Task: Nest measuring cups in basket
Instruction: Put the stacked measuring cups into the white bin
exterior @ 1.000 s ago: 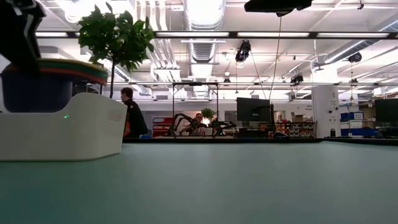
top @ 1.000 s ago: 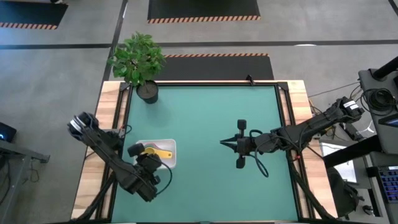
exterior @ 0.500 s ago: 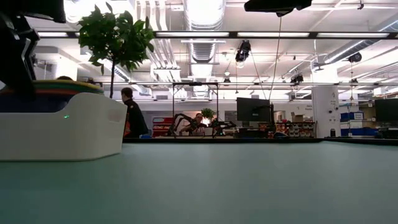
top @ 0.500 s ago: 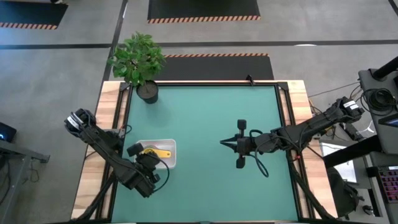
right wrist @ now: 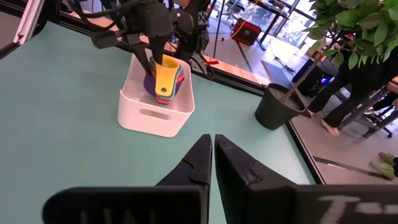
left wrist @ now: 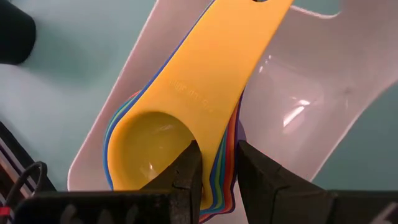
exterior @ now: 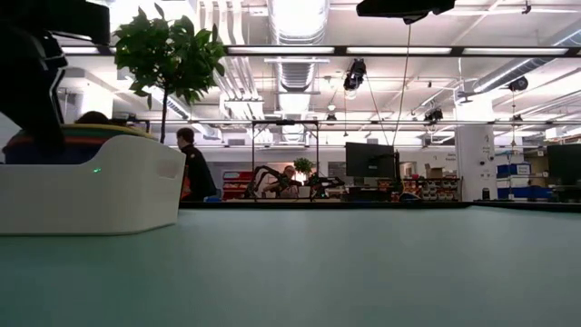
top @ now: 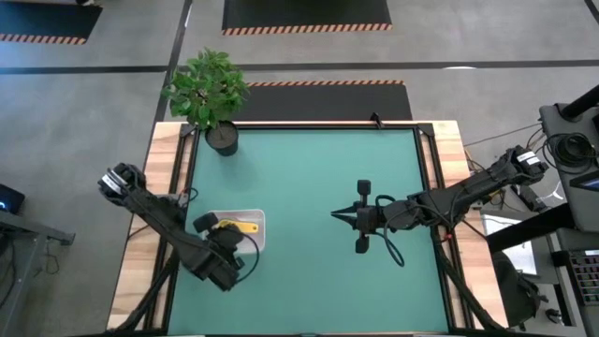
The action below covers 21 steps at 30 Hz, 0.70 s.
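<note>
Yellow plastic fills the left wrist view: the left tool (left wrist: pixel 214 165) stands with its fingers pinched on the side edge of the stack of measuring cups (left wrist: pixel 186 106), one finger inside the yellow top cup's bowl, the other outside the rims. That stack sits nested inside the white basket (left wrist: pixel 323 112), directly under the tool, with its handles running along the basket's long axis, away from the tool. The basket lies on the green bench (top: pixel 309 168) near its left edge, so the left arm is plainly the nearer one. The right tool (top: pixel 337 216) hangs over the middle of the bench, fingers together and empty, well apart from the basket.

Compared with a second ago, the stack has sunk: then its rims stood clear above the basket wall in the low view, now only the top bands show over it. The likely next move is to let go and lift straight up.
</note>
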### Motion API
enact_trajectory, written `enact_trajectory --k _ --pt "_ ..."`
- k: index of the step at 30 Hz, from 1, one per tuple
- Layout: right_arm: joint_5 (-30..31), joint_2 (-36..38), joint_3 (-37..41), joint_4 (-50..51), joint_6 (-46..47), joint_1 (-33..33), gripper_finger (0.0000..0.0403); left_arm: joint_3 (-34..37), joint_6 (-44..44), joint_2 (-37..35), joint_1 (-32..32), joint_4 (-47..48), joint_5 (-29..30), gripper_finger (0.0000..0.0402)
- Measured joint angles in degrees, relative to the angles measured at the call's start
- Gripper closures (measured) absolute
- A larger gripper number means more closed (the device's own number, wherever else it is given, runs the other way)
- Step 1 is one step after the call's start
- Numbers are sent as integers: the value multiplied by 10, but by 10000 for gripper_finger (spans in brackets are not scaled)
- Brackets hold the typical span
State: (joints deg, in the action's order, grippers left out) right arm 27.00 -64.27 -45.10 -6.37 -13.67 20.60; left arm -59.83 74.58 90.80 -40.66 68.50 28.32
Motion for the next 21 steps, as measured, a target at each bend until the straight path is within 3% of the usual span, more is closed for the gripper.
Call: enact_trajectory --k 21 --pt "0 0 0 -1 -3 0 394 17 -34 0 16 -36 -20 342"
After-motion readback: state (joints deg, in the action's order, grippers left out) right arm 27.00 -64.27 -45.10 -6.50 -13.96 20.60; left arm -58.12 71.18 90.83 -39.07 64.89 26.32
